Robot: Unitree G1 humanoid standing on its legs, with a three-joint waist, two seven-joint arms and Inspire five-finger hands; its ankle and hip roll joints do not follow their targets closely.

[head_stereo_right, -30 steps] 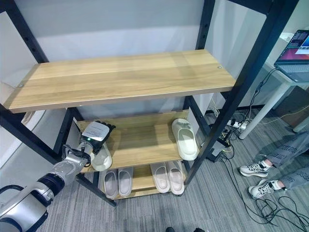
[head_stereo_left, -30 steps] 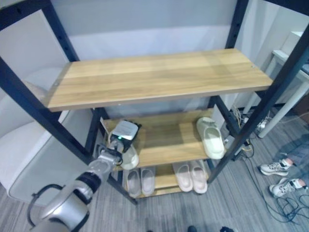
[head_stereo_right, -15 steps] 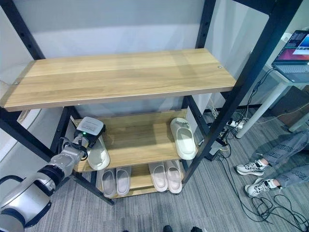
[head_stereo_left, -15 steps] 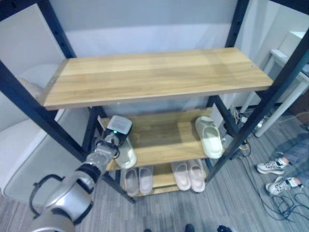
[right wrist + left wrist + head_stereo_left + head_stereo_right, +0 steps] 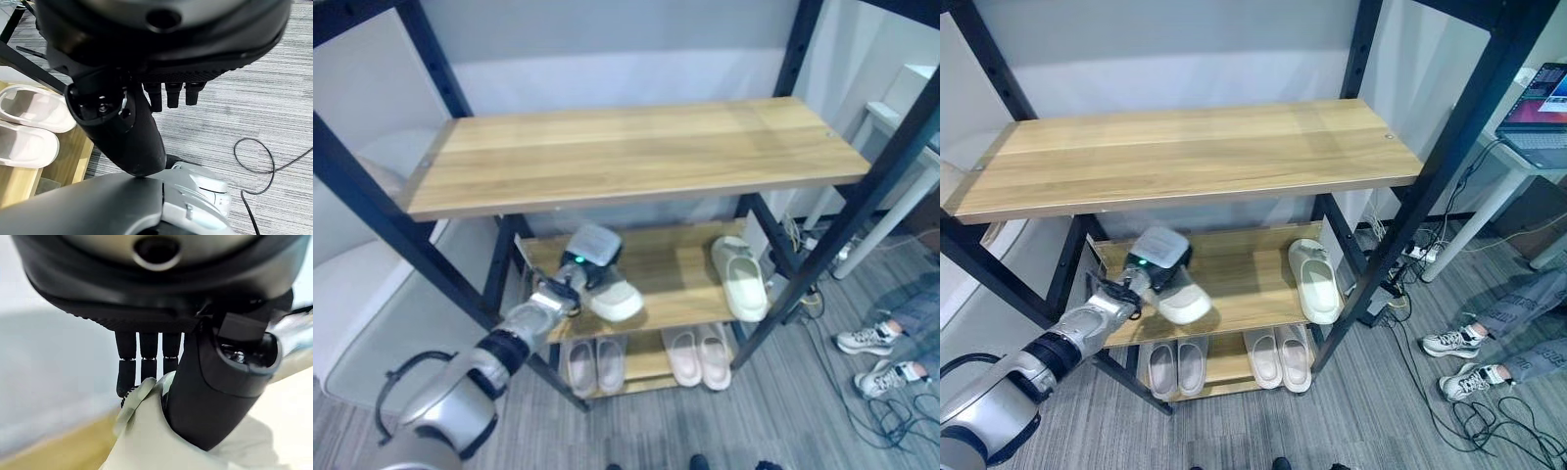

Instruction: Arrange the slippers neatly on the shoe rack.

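- The left hand (image 5: 1157, 257) reaches in from the lower left to the left part of the middle shelf (image 5: 1244, 284) of the shoe rack (image 5: 372, 211).
- Its fingers (image 5: 147, 363) and thumb (image 5: 215, 382) are curled round the edge of a cream slipper (image 5: 1183, 302); the left wrist view shows the slipper's rim pinched between them.
- This held slipper lies askew over the middle shelf, toe pointing toward the front right, near the shelf's front edge; whether it rests on the wood or is lifted just above it, I cannot tell.
- The top shelf (image 5: 626, 152) is a bare wooden board.
- On the right part of the middle shelf a second cream slipper (image 5: 1315, 281) lies flat, roughly front to back, well apart from the held one and close to the rack's right post.
- On the bottom shelf (image 5: 1224, 370) stand two pairs of pale slippers: one pair (image 5: 1175, 366) at the left, one pair (image 5: 1278, 356) to the right of it, each pair side by side with toes toward the front.
- The right hand (image 5: 171, 93) shows in the right wrist view above the grey carpet floor (image 5: 254, 98), fingers open and holding nothing, beside the rack's bottom shelf.
- At the far right, a person's legs and white sneakers (image 5: 1464, 362) are on the floor, and a laptop (image 5: 1540, 108) sits on a white surface (image 5: 901, 122).
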